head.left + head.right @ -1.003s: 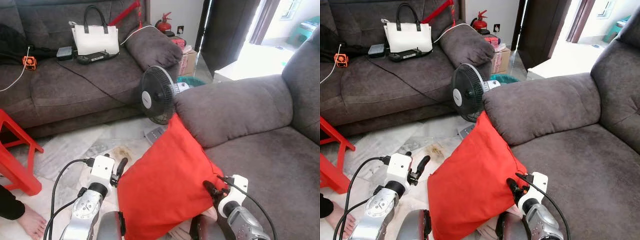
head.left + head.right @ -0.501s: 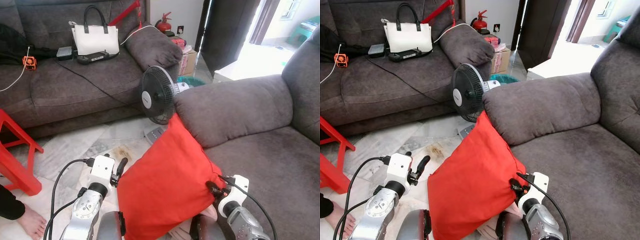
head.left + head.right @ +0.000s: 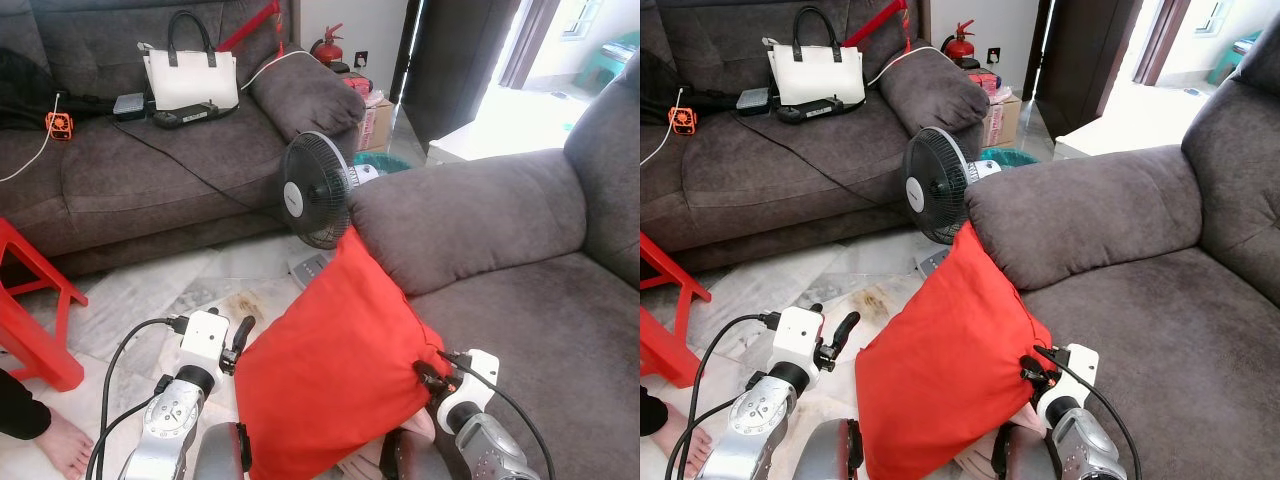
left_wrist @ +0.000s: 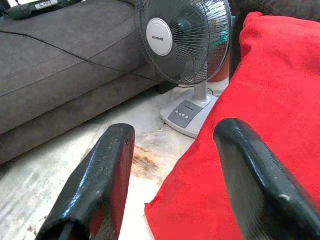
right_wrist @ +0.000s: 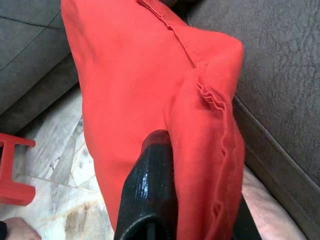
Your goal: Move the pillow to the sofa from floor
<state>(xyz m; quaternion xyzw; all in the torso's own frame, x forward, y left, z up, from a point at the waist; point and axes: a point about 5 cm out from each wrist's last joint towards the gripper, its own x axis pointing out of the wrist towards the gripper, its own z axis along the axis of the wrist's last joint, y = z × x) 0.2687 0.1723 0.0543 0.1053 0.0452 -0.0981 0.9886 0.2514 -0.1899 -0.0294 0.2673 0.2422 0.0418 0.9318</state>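
Right gripper point(image 3: 1028, 370) pinches the red pillow point(image 3: 335, 370) corner against the sofa point(image 3: 520, 330) front edge; left gripper point(image 3: 238, 342) gapes. Lift well clear before swinging it over the seat.

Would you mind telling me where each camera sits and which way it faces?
Left and right eye views: on the head, looking down at the red pillow leaning on the sofa; both arms show.
Left wrist view: along the open left gripper, toward the fan.
Right wrist view: along the right gripper, pinching the pillow.
All share the pillow.
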